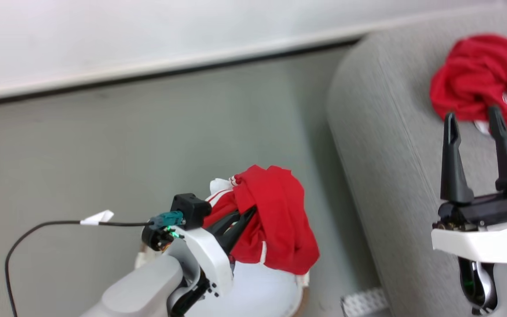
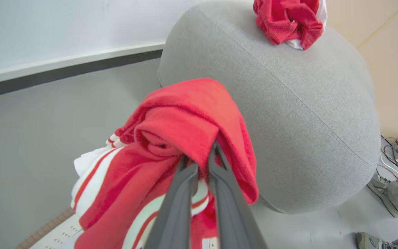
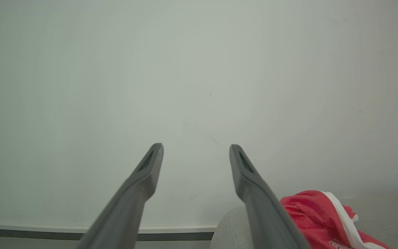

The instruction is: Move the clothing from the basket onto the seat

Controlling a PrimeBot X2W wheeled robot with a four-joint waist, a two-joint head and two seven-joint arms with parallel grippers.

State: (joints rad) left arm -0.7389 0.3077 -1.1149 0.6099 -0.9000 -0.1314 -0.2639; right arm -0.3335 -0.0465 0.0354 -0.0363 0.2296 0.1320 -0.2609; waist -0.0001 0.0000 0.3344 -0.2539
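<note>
— Clothing count?
— Two I see: a striped garment (image 1: 275, 211) pinched tight in my left gripper (image 2: 200, 159) over the one basket (image 1: 262, 293); a second garment (image 1: 473, 75) on the seat (image 1: 390, 154). Right gripper (image 1: 472, 114) fingers spread, empty.

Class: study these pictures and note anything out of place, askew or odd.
Nothing spilled or damaged. One bright red fabric garment lies crumpled on the light grey upholstered sofa; a red white-striped garment hangs bunched from the left hand.
</note>
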